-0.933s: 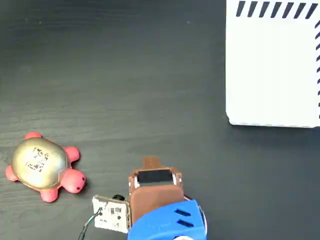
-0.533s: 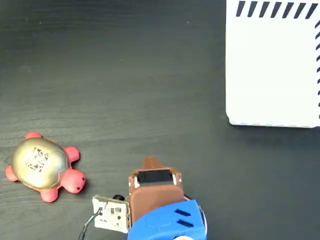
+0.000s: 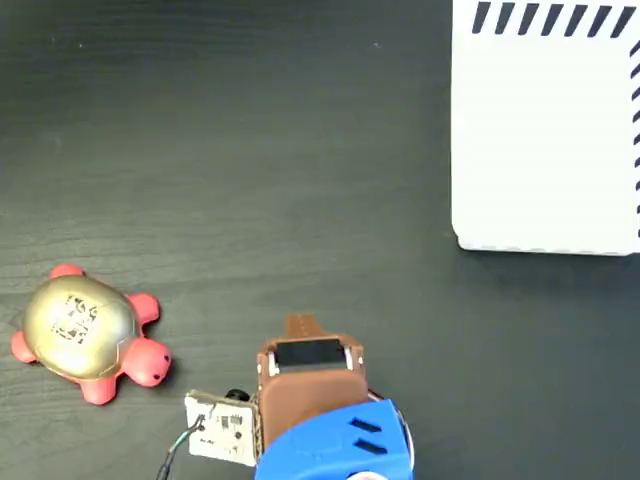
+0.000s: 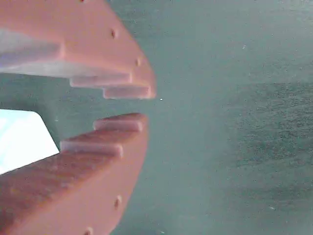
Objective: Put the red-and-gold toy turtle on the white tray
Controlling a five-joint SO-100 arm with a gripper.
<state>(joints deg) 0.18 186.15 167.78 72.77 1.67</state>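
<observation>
The red-and-gold toy turtle [image 3: 85, 332] lies on the dark table at the lower left of the fixed view, gold shell up with its sticker showing and its coral head pointing right. The white tray [image 3: 545, 130] with dark-blue edge stripes fills the upper right. My gripper [image 3: 300, 325] is at the bottom centre, well right of the turtle and below-left of the tray. In the wrist view the two brown toothed jaws of my gripper [image 4: 146, 104] stand almost together, a thin gap at the tips and nothing between them. The turtle is out of the wrist view.
The blue arm body [image 3: 335, 450] and a small circuit board with wires [image 3: 222, 428] sit at the bottom edge. A white corner [image 4: 22, 139] shows behind the jaws in the wrist view. Dark wood-grain table [image 3: 250, 150] lies between turtle and tray.
</observation>
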